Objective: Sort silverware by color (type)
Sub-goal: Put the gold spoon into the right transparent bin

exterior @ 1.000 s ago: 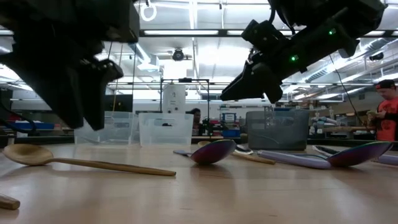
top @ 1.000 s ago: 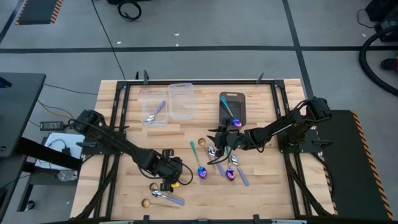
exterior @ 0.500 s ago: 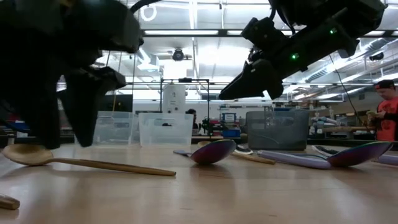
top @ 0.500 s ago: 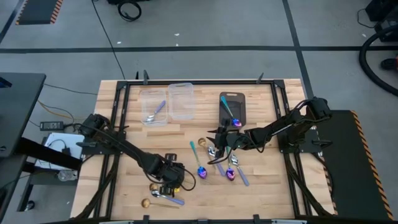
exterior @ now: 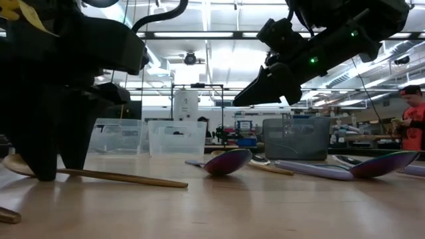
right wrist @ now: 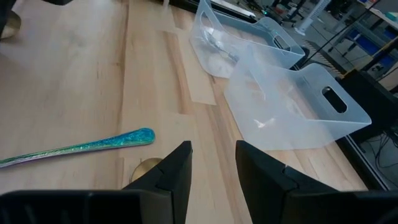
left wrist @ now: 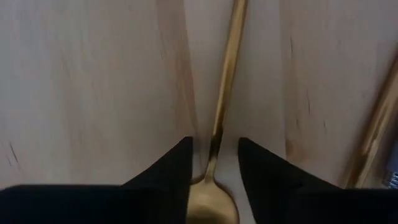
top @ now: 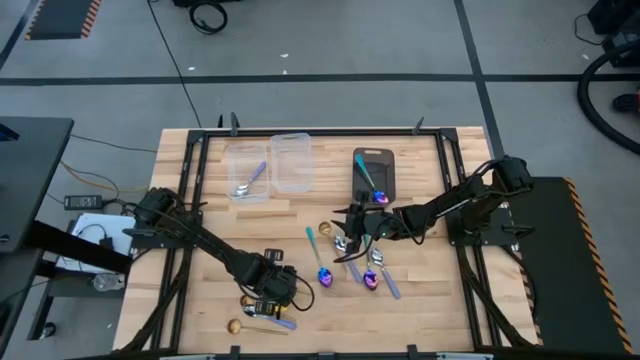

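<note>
Near bench [top: 200,260] front edge: left tool [left wrist: 213,160] straddles gold spoon [left wrist: 221,118] neck, fingers parted, not gripping | spoon flat for pinch | right tool [right wrist: 212,163] parted, empty, over pile.

Bare counter [top: 220,225] is left open left of the spoon cluster [top: 352,262]; the far edge is blocked by two clear bins [top: 270,165]
</note>
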You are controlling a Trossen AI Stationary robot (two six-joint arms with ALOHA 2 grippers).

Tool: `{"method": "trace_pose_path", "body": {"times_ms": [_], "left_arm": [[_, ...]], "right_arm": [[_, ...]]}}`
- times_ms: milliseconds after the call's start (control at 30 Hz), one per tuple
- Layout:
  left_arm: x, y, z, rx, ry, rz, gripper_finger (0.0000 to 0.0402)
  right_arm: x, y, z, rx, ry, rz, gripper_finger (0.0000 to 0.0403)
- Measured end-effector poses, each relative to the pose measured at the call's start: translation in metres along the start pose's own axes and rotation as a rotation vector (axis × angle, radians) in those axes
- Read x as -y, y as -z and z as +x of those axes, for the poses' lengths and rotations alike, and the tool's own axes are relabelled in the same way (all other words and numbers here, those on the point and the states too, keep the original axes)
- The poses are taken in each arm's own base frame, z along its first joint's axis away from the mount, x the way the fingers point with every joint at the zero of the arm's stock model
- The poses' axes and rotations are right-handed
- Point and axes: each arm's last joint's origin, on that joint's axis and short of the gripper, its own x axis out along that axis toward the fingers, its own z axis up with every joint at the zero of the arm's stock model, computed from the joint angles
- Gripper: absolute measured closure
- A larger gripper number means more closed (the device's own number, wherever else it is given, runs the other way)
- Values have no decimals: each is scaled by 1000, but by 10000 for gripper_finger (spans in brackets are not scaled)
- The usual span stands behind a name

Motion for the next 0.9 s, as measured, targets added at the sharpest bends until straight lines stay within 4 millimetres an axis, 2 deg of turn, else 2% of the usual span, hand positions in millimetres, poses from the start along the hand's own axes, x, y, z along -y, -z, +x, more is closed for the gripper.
{"method": "trace_pose_path", "body": {"times_ms": [300,467,733,900], "left_arm": [[-1,1,1,-1,-28,17,387],[-2,1,-4,10,-24,20,389],[-15,2,-29,63,-94,-41,391],[-22,2,-31,44,-103,-50,392]], "right_arm": [[0,0,0,-1,-1,0,269],[0,0,0,0,-2,0,269],[-1,0,0,4,-25,7,269],[0,0,0,4,-25,7,269]]}}
